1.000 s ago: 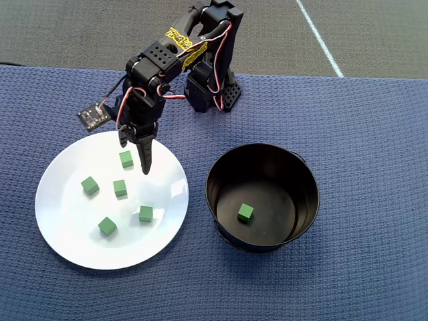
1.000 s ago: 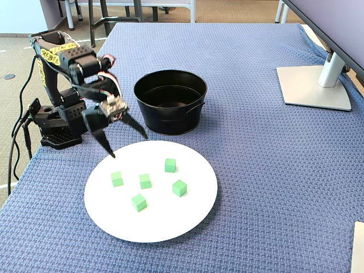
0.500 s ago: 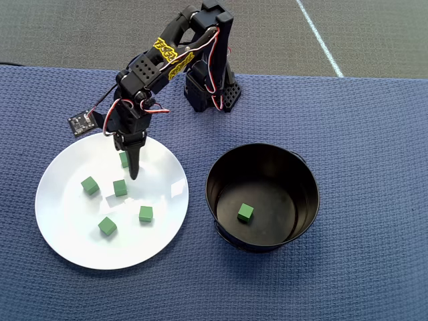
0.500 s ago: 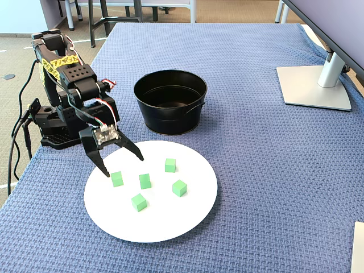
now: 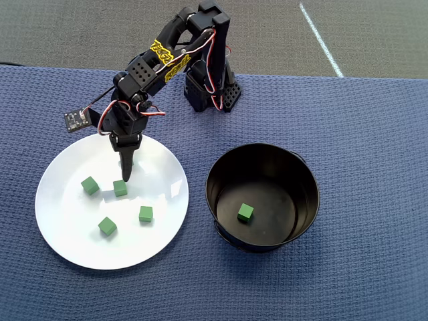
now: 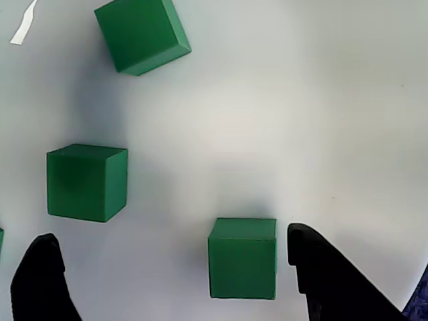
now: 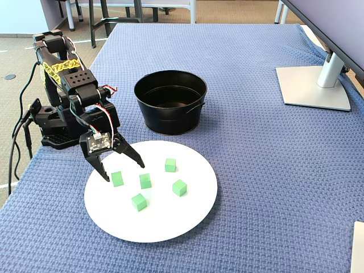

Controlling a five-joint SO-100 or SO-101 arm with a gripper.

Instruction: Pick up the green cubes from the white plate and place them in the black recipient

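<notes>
the black two-finger gripper [image 7: 122, 170], jaws apart, was lowered astride a small matte green cube [image 7: 117, 178] on the glossy round white plate [image 7: 170, 222]; its off-centre position risked a slipped grasp.

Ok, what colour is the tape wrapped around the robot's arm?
Yellow with black markings; the tape shows best in the fixed view.

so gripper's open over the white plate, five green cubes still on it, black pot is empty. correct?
Not quite: the round black metal pot isn't empty. The overhead view shows one small green cube on its bottom. The rest holds: the gripper is open over the large glossy white plate, with five cubes on it in the fixed view.
</notes>
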